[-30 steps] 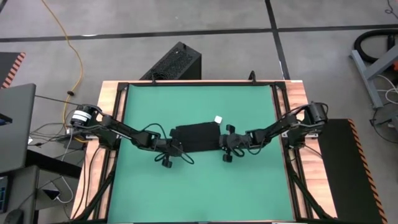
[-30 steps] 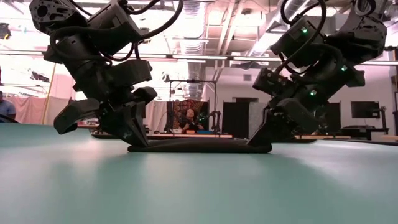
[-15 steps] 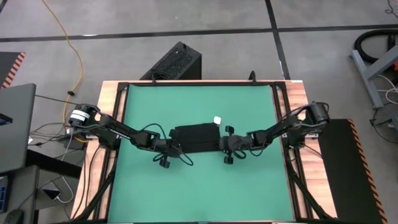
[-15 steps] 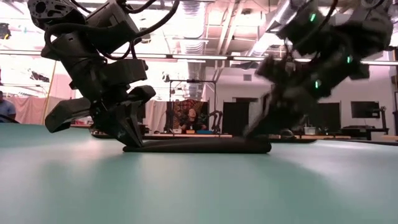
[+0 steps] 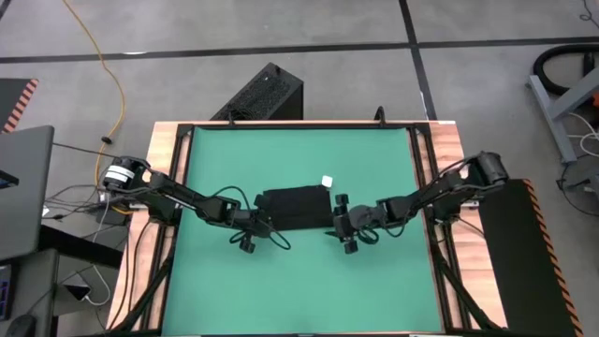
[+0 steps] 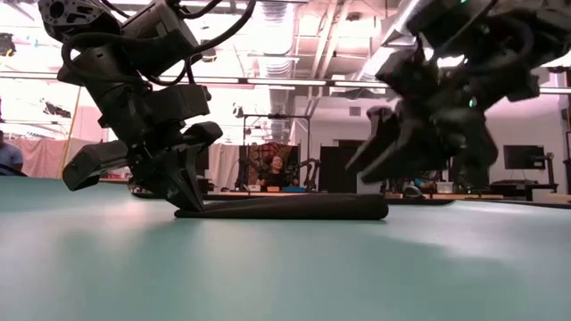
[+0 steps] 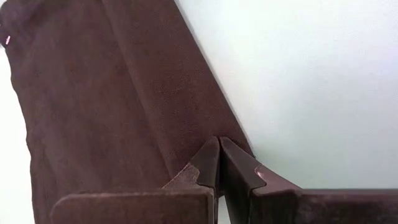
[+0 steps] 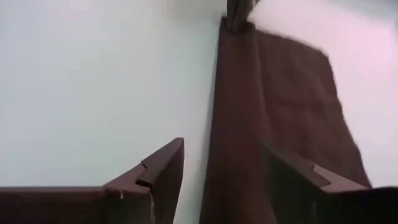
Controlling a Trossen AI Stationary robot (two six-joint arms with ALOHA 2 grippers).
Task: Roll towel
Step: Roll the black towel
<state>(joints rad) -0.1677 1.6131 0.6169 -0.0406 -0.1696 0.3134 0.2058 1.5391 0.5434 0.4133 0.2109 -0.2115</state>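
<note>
The black towel (image 5: pixel 295 207) lies flat on the green mat (image 5: pixel 299 150), its white tag (image 5: pixel 328 181) at the far right corner. Its near edge is turned over into a thick band (image 8: pixel 233 112). My left gripper (image 5: pixel 255 223) is shut at the towel's near left corner. My right gripper (image 6: pixel 393 147) hangs open above the towel's right end (image 6: pixel 375 208). Its fingers stand on either side of the band without touching it. My left gripper has its shut fingertips (image 7: pixel 219 149) on the towel's near left corner (image 7: pixel 205 134), at the left end of the turned-over band. The fingers slant down from the table's left. The corner stays down on the mat (image 6: pixel 192 210), and the cloth lies slack.
A black box (image 5: pixel 262 94) stands on the floor beyond the table's far edge. Wooden table borders (image 5: pixel 168 187) frame the mat, with bare mat far and near of the towel. A person (image 6: pixel 270 171) sits in the room behind.
My right gripper has opened, let go of the towel's right end and risen off it, drawing back a little toward the table's near right. The towel's right end has stayed down on the mat and stays as a thick band.
</note>
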